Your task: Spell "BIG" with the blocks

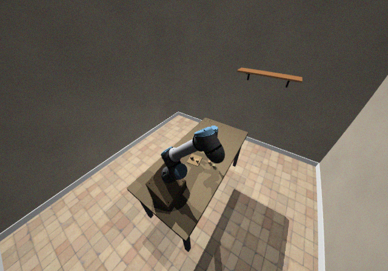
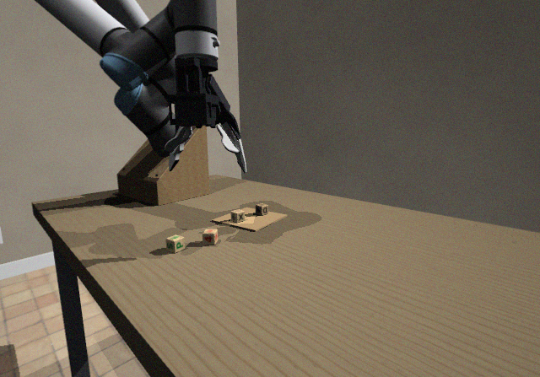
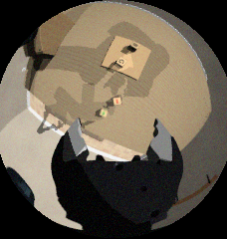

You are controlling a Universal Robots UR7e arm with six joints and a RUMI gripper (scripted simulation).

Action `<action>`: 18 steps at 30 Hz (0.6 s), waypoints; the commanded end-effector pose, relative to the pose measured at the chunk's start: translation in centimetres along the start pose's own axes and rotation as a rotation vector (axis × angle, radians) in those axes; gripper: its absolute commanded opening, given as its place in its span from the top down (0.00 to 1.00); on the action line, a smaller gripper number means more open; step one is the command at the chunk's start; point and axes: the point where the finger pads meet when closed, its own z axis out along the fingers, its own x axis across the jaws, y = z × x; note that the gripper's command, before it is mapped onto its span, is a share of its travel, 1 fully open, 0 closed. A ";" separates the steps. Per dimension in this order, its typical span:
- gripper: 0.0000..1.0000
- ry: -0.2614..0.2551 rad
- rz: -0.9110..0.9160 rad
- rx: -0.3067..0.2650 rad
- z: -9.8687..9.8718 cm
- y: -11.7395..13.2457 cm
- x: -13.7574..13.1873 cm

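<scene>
A tan mat (image 2: 261,224) (image 3: 113,54) (image 1: 191,162) lies on the wooden table (image 2: 348,286). Two wooden letter blocks stand on it, apart from each other: the nearer block (image 2: 238,215) (image 3: 121,62) and the farther block (image 2: 261,208) (image 3: 131,47). Off the mat lie a block with green lettering (image 2: 175,243) (image 3: 104,113) and a block with red lettering (image 2: 210,236) (image 3: 117,101), side by side. The top letters are too small to read. My gripper (image 2: 208,157) (image 3: 117,119) is open and empty, high above the table, over the table edge near the two loose blocks.
The robot's wooden mount (image 2: 161,176) stands at the table's far left corner. The table edge (image 2: 99,290) runs close to the loose blocks. A wall shelf (image 1: 270,74) hangs far off.
</scene>
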 end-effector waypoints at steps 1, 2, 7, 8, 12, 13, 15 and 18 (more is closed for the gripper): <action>0.00 -0.004 0.140 0.002 0.6 -0.3 0.1; 0.00 -0.004 0.161 0.002 0.7 -0.3 0.1; 0.00 -0.004 0.244 0.002 1.0 -0.4 0.1; 0.00 -0.004 0.284 0.001 1.1 -0.4 0.1; 0.00 -0.004 0.364 0.002 1.4 -0.4 0.2; 0.00 -0.004 0.386 0.001 1.5 -0.4 0.2; 0.00 -0.004 0.429 0.001 1.7 -0.4 0.2; 0.00 -0.004 0.494 0.001 1.9 -0.4 0.2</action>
